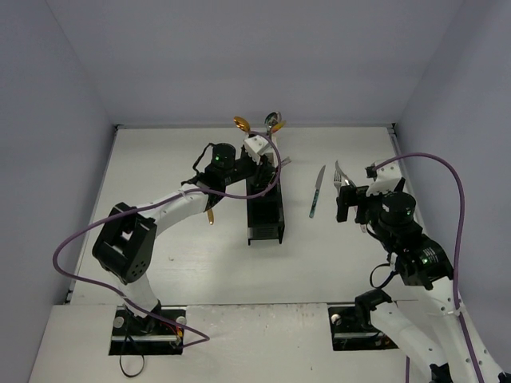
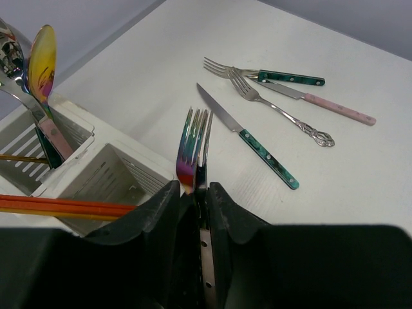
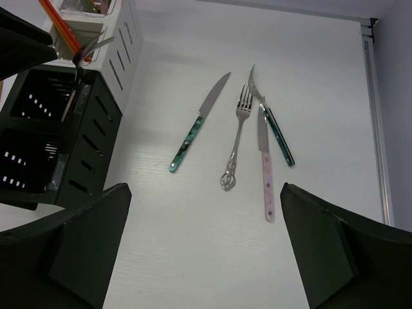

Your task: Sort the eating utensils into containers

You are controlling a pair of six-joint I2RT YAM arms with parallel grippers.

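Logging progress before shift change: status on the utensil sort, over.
Left gripper shut on iridescent fork, at the white bins. Right gripper open, empty, hovering over four loose utensils. Nothing seen blocking.

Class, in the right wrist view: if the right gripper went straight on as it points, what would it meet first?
Probably the silver fork: its handle end lies midway before the open right gripper. Depth is unclear, so it could touch bare table beside it.
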